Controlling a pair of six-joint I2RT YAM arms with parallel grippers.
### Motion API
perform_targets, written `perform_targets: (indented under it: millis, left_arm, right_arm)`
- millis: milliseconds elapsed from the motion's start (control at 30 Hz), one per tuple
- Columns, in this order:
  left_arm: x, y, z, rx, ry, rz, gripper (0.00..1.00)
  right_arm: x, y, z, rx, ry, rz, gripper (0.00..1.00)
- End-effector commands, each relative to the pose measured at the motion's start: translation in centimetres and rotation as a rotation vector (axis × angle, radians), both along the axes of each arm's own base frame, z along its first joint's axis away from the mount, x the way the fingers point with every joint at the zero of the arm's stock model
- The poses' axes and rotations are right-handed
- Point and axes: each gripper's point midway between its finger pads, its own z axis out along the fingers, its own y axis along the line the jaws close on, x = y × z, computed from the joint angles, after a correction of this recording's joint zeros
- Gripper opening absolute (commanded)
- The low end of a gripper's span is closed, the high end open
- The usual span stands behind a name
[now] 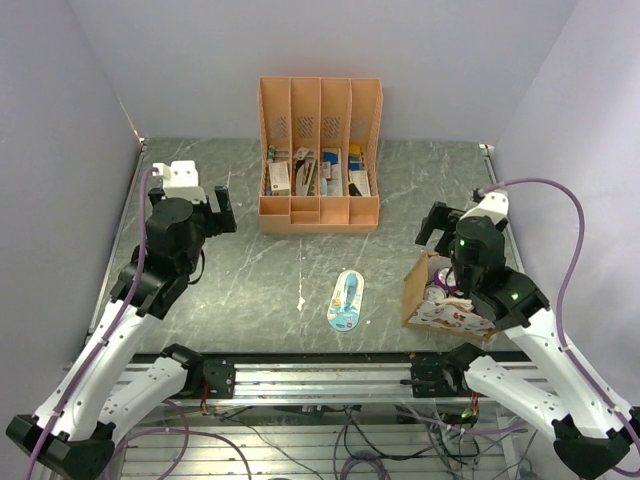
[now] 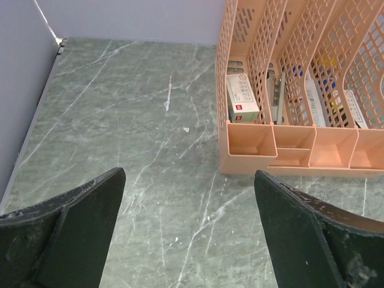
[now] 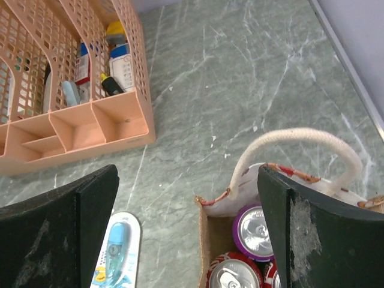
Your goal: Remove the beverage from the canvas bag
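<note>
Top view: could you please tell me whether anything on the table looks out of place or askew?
The blue blister pack lies loose and slanted in the middle of the table, apart from the desk organizer holding the other stationery. The canvas bag sits skewed to the table edge, its cans upright. Nothing looks spilled or damaged.

**Table** (image 1: 250, 280): dark grey-green, marble-like, with thin white veins.
**Desk organizer** (image 1: 320, 210): peach-orange throughout, its dividers patterned with a grid of small holes.
**Canvas bag** (image 1: 414, 290): tan-brown side wall, and one white face printed with red shapes. Its loop handle (image 3: 300, 139) is cream, stitched orange-red at the ends.
**Inside the bag** — a purple can (image 3: 254, 224) and a red can (image 3: 231, 273), both with silver tops.
**Flat packet** (image 1: 346, 300): white card bearing a light-blue item and blue print.
**Left arm** (image 1: 120, 350) and **right arm** (image 1: 540, 340): white shells with black joints — their cables (image 1: 575, 230) are lilac, and the fingers (image 2: 78, 234) are matt black, scuffed grey.
**Walls** (image 1: 330, 40): pale lavender-grey.
</note>
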Motion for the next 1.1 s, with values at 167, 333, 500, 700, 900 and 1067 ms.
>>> perform_targets:
  millis: [167,333,500,700,900,1067]
  left_arm:
    - [0.3,-1.4,1.6,0.014,-0.099,-0.142,0.99]
    - [0.3,-2.6,1.8,0.0,-0.107,-0.21,0.98]
    - [0.2,-3.9,1.9,-0.01,-0.11,-0.284,0.98]
    - [0.1,-4.3,1.7,-0.016,-0.111,-0.304,0.98]
    - [0.3,-4.4,1.6,-0.016,-0.103,-0.309,0.98]
    - [0.3,-4.4,1.5,-0.013,-0.1,-0.308,0.98]
  right_arm:
    - [-3.8,-2.7,-1.9,0.147,0.104,-0.156,1.0]
    - [-5.3,-3.8,-3.0,0.203,0.138,-0.234,1.0]
    - [-5.1,-4.1,-3.9,0.234,0.117,-0.273,1.0]
    - [-3.9,-5.2,-4.5,0.242,0.06,-0.408,0.99]
    - [-1.7,-5.5,-5.3,0.227,0.003,-0.503,0.93]
    - [-0.1,-4.9,-6.2,0.204,0.007,-0.533,0.9]
